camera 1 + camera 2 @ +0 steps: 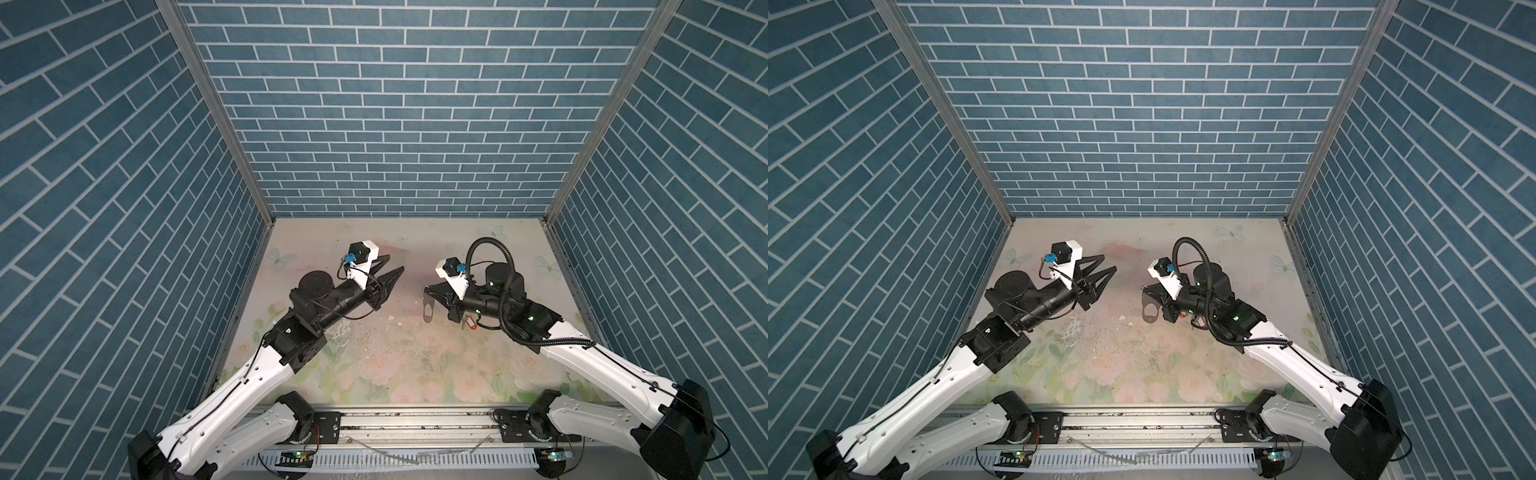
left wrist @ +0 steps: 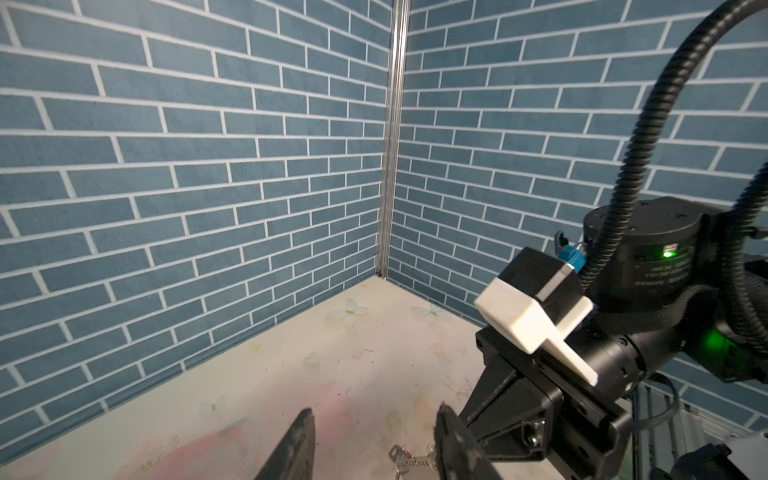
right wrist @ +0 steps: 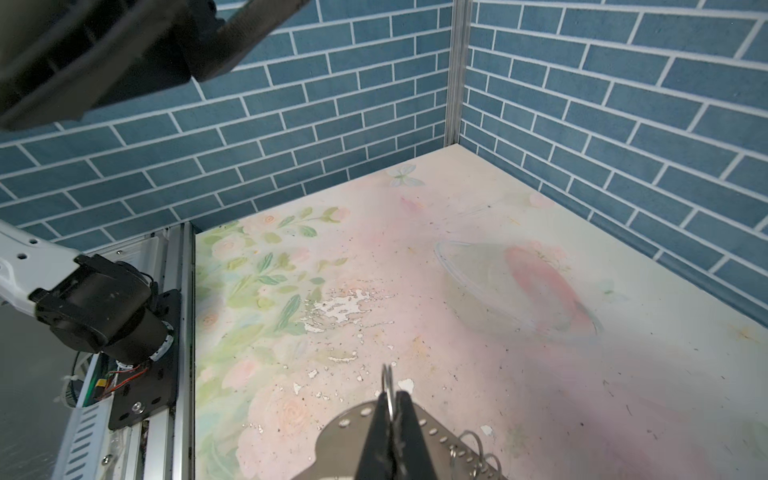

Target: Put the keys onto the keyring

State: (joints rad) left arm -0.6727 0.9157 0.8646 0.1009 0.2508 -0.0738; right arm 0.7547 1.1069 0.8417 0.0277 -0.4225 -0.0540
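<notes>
The right tool (image 1: 427,289) hovers right of centre over the floral surface (image 1: 374,365), its jaws pressed together on a small silver ring of the keyring (image 3: 343,430), whose flat grey plate hangs beneath the tips. Facing it from the left, across a gap, the left tool (image 1: 395,263) has its jaws apart and holds nothing. An orange-tagged key (image 1: 471,323) shows under the right wrist, on the near side; whether it hangs or lies there is unclear.
</notes>
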